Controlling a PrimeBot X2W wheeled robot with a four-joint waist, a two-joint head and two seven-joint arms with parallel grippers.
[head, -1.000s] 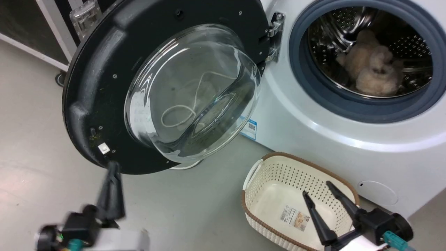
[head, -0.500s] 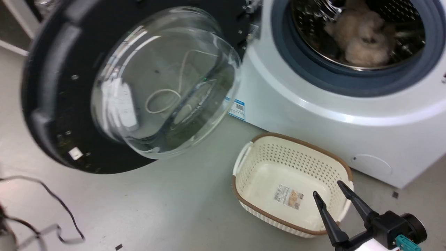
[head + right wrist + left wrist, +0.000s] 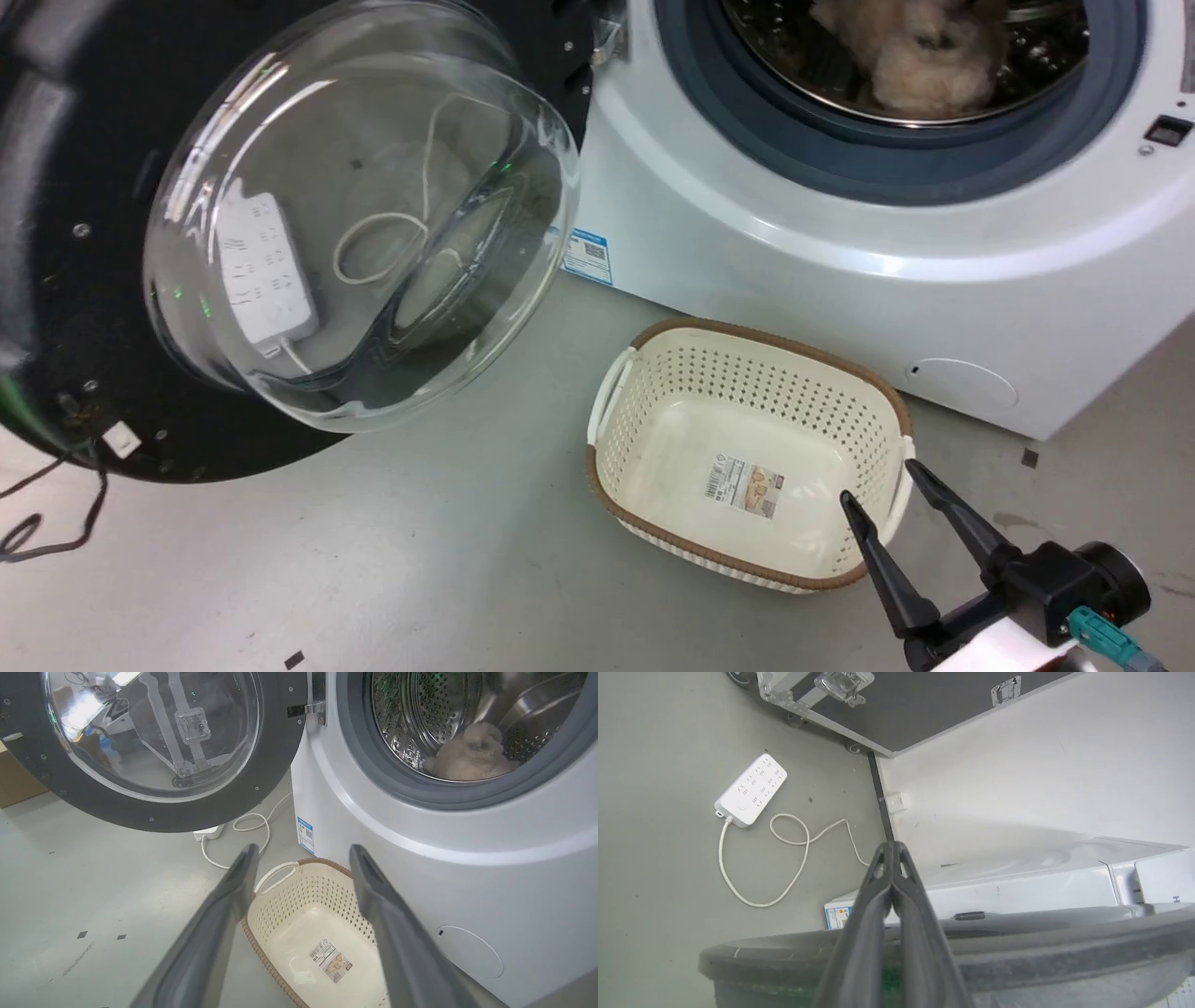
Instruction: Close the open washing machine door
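The washing machine door [image 3: 65, 308] stands wide open at the left, its glass bowl [image 3: 373, 215] bulging toward me. The white washing machine [image 3: 794, 271] has its drum mouth uncovered, and a fluffy beige item [image 3: 910, 56] lies inside. In the left wrist view my left gripper [image 3: 892, 845] is shut on nothing and reaches over the door's dark rim [image 3: 1017, 938], with the machine's white body [image 3: 1041, 877] beyond. My right gripper [image 3: 878, 483] is open and empty above the basket's near corner. The right wrist view faces the door [image 3: 275, 765] and the machine [image 3: 467, 868] between that gripper's [image 3: 303, 848] spread fingers.
A cream perforated basket [image 3: 766, 341] sits empty on the grey floor in front of the machine. A white power strip [image 3: 752, 788] with a looped cord lies behind the door. A black flight case [image 3: 924, 704] stands by the wall. A thin black cable [image 3: 56, 523] trails at the lower left.
The head camera has swung, sliding door, machine and basket up and leftward in the picture. My left gripper has left its spot below the door's lower rim. The right gripper stays open.
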